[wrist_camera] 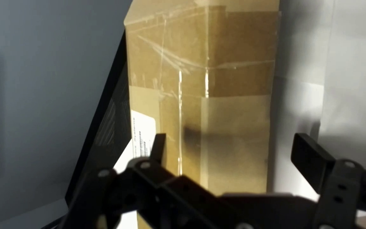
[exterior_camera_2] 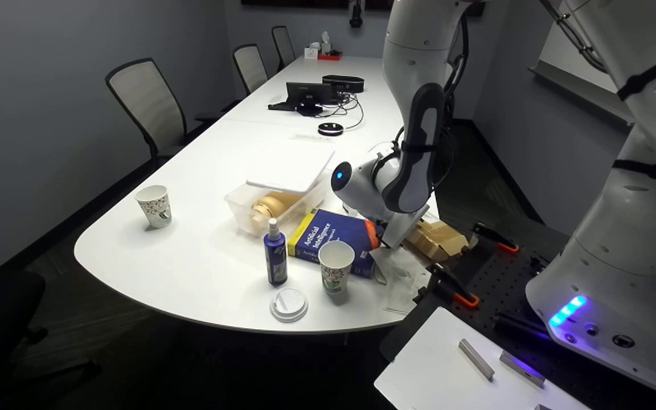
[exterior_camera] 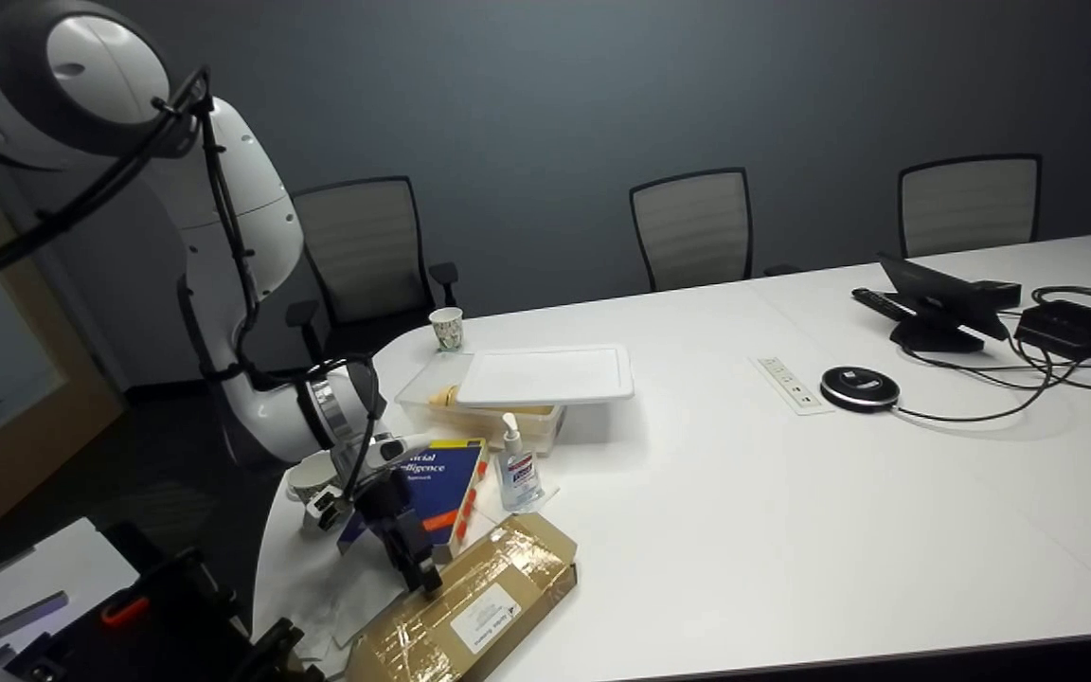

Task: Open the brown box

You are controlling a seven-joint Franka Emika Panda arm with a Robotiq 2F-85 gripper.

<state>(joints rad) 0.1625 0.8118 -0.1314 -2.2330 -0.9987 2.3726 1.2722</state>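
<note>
The brown box [exterior_camera: 506, 574] lies at the table's near edge, with a white label on top; it also shows in both exterior views [exterior_camera_2: 441, 239], partly behind the arm. In the wrist view the brown box [wrist_camera: 237, 124] has clear tape across its top, which looks closed, and a flap at its far end. My gripper [wrist_camera: 230, 144] is open and empty over the box. Its left finger is above the box top beside the label, and its right finger is past the box's right edge, over white paper. In an exterior view the gripper [exterior_camera: 424, 576] points down at the box; contact cannot be told.
A blue book [exterior_camera: 441, 488], a sanitizer bottle [exterior_camera: 518, 469] and a clear bin [exterior_camera_2: 242, 213] with a white lid [exterior_camera: 545, 376] stand close by. Paper cups [exterior_camera_2: 336, 267], a purple spray bottle [exterior_camera_2: 275, 253] and a cup lid [exterior_camera_2: 288, 304] are farther off. Clamps [exterior_camera_2: 453, 285] sit at the robot's mount.
</note>
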